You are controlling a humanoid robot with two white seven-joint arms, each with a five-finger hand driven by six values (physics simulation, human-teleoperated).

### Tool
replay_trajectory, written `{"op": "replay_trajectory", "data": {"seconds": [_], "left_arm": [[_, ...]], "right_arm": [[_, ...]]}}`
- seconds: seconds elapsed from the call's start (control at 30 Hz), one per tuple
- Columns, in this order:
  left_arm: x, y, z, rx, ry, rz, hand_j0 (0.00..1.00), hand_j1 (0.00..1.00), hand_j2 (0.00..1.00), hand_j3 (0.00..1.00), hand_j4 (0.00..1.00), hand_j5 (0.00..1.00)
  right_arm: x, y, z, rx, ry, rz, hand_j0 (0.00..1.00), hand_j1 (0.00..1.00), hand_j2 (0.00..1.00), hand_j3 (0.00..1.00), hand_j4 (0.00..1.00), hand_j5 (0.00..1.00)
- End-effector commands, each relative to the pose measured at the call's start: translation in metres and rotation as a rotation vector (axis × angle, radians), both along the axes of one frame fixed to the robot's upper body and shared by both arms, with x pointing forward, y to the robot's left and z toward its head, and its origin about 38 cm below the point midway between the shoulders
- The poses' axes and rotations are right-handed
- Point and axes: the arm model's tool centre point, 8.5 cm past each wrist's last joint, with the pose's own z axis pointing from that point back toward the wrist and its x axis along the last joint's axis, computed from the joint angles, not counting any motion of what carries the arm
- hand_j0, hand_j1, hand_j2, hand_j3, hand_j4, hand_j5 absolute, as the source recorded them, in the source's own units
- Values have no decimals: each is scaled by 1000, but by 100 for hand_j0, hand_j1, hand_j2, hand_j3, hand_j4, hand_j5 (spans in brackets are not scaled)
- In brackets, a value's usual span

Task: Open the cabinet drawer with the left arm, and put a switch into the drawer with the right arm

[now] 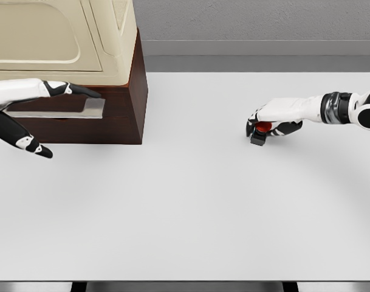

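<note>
i log 1 switch (262, 129) on the white table (191, 201), right hand (271, 120) clamped over it, left hand (33, 112) fingers spread at the cabinet drawer (75, 118) handle (57, 112).

I am operating in a bare simulated test workspace: a plain white table (191, 201), a grey back wall (257, 21), one cabinet (69, 55).

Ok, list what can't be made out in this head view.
- Switch: mostly covered by the right robot hand; only a red top and dark base show.
- Cabinet: cut off by the top and left edges.
- Drawer: whether it is open cannot be told.
- Left robot hand: palm beyond the left edge; contact with the handle unclear.
</note>
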Motion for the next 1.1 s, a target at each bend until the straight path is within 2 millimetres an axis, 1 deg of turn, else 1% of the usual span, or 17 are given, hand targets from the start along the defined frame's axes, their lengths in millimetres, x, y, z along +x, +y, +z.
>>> {"op": "replay_trajectory", "data": {"seconds": [0.0, 0.03, 0.07, 0.17, 0.27, 0.37, 0.47, 0.5, 0.57, 0.7, 0.87, 0.93, 1.0, 1.07], "left_arm": [[4, 2, 1, 8, 31, 50, 100, 100, 100, 100, 100, 100], [5, 2, 0, 7, 33, 51, 100, 100, 100, 100, 100, 100], [4, 2, -4, 8, 45, 50, 100, 100, 100, 100, 100, 100], [4, 1, -6, 18, 37, 46, 100, 100, 100, 100, 100, 100], [5, 0, -11, 59, 18, 38, 100, 100, 100, 100, 100, 100], [6, 0, -3, 76, -22, 40, 100, 100, 100, 100, 100, 100], [6, 3, -3, 64, -32, 53, 100, 100, 100, 100, 100, 100], [5, 6, -5, 59, -28, 62, 100, 100, 100, 100, 100, 100], [4, 9, -3, 46, -38, 72, 100, 100, 100, 100, 100, 100], [5, 9, 1, 44, -49, 74, 100, 100, 100, 100, 100, 100], [6, 6, -3, 42, -48, 67, 100, 100, 100, 100, 100, 100], [6, 5, -7, 43, -38, 65, 100, 100, 100, 100, 100, 100], [5, 9, -6, 33, -48, 79, 100, 100, 100, 100, 100, 100], [4, 14, -9, 39, -47, 100, 100, 100, 100, 100, 100, 100]], "right_arm": [[0, 0, 0, 0, 1, 0, 48, 48, 48, 48, 48, 48], [0, 0, 0, 0, 1, 2, 48, 48, 48, 48, 48, 48], [0, 0, 1, 1, 0, 1, 47, 47, 47, 47, 47, 47], [-1, 2, 3, 5, -5, 18, 44, 44, 44, 44, 44, 44], [-2, 4, 5, 9, -12, 41, 42, 42, 42, 42, 42, 42], [0, 6, 12, 12, -26, 53, 42, 42, 42, 42, 42, 42], [0, 7, 17, 14, -38, 74, 41, 41, 41, 41, 41, 41], [-1, 10, 21, 14, -48, 84, 41, 41, 41, 41, 41, 41], [-5, 18, 30, 17, -69, 118, 41, 41, 41, 41, 41, 41], [-10, 34, 48, 23, -111, 177, 41, 41, 41, 41, 41, 41], [-20, 56, 64, 7, -148, 265, 41, 41, 41, 41, 41, 41], [-26, 63, 67, 11, -158, 295, 41, 41, 41, 41, 41, 41], [-31, 71, 72, 15, -172, 324, 41, 41, 41, 41, 41, 41], [-33, 74, 75, 19, -177, 337, 41, 41, 41, 41, 41, 41]]}}
